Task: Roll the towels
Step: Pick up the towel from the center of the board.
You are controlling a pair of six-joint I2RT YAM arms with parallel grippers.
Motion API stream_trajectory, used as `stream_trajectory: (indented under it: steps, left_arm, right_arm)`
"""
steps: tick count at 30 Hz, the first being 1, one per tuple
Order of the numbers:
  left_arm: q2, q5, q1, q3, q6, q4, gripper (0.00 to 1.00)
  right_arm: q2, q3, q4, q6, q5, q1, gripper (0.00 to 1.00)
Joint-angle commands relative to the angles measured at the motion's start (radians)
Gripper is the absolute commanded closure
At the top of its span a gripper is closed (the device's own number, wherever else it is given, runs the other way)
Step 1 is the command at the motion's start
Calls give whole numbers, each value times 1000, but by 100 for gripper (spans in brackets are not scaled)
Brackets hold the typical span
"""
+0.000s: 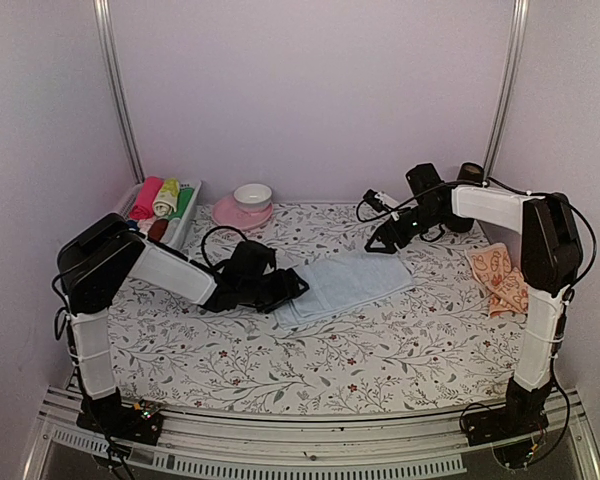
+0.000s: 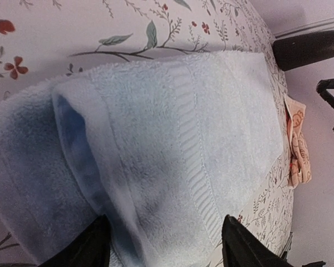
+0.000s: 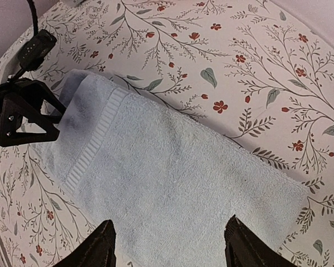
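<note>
On the white floral-patterned table sheet, the left gripper lies low at the 9 o'clock end of the plain pale blue terry towel, its two fingers spread wide with that end's raised fold between them. The rest of the towel lies flat mid-table, and the right gripper hovers over its 2 o'clock corner, fingers parted and holding nothing. The crumpled peach-orange printed towel sits at 3 o'clock, well apart from the blue one, and a small white bowl stands at 11 o'clock.
</note>
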Motion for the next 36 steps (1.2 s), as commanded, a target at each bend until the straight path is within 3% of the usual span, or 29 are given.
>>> stream_trajectory:
  steps: [1, 9, 19, 27, 36]
  left_arm:
    - [2, -9, 9, -39, -32, -3, 31]
    - [-95, -79, -1, -103, -69, -7, 30]
    - [16, -40, 1, -75, -94, 61, 31]
    - [-11, -54, -1, -97, -98, 102, 34]
    - [-114, -149, -20, -103, -79, -34, 29]
  right_arm:
    - [-34, -14, 18, 5, 10, -1, 32]
    - [-36, -16, 21, 5, 12, -1, 32]
    - [-42, -19, 23, 3, 15, 0, 32]
    - [-39, -19, 23, 2, 13, 0, 32]
    - [-36, -20, 23, -1, 13, 0, 32]
